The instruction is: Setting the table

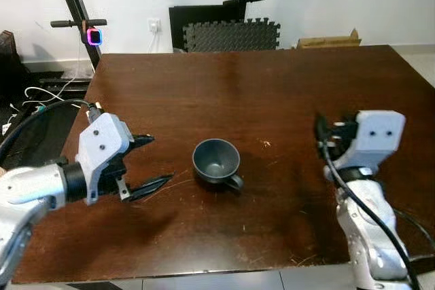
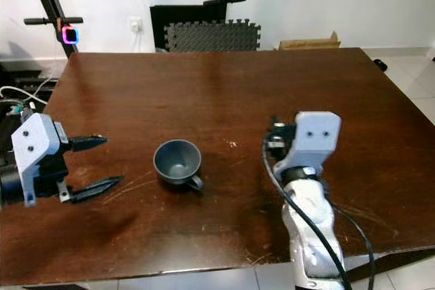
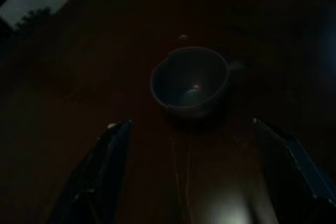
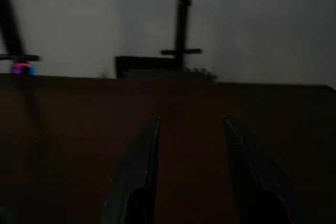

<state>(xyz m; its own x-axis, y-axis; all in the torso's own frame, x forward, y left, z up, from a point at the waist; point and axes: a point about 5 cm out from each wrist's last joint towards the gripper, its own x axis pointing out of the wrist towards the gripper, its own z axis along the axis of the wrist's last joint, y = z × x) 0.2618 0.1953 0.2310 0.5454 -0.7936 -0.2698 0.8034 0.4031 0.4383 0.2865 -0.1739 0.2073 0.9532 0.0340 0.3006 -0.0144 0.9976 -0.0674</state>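
The left gripper (image 1: 151, 161) reaches in from the left side, its silver arm low and nearly level, its two black fingers (image 1: 148, 183) spread wide apart. The right gripper (image 4: 190, 129) stands raised on an upright forearm, its fingers parted, holding nothing.

From where I drive, the dark cup (image 1: 216, 161) is the one obstacle on the brown table (image 1: 272, 86), sitting at 3 o'clock of the spread-fingered left gripper (image 1: 151, 161) with bare wood between them, and open tabletop runs from 9 to 12 o'clock of the right gripper (image 2: 273, 137).
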